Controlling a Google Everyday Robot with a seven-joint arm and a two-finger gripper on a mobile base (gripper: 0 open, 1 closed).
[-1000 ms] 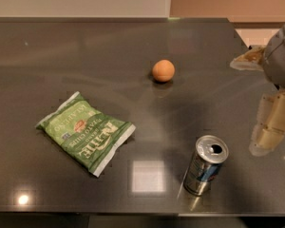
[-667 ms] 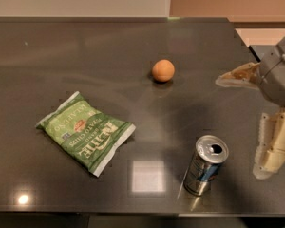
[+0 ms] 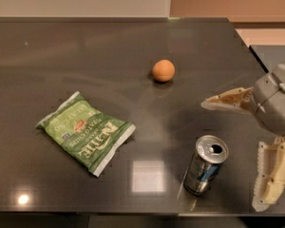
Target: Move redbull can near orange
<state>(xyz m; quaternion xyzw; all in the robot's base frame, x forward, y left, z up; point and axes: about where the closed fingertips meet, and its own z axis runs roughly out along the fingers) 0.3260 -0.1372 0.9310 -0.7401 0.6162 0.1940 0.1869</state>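
While the claw [image 3: 232, 155] hangs over the right end of the counter [image 3: 85, 51], it is spread wide open and gripping nothing. The can [image 3: 205, 171] stands upright just left of it, pull-tab top showing, and neither of the fingers [image 3: 228, 100] touches it. One finger stretches out leftward, on the far side of the can. The other points down toward the counter's near edge, on the can's right. That puts the can close to the mouth of the gap, but apart from both. The orange [image 3: 163, 71] sits farther from the claw, off to the left and toward the back, well apart from the can. A green bag [image 3: 85, 132] lies flat far to the claw's left, off to one side of the line from can to orange. The grey wrist [image 3: 275, 103] comes in from the right edge, and the fingers fan out from it.
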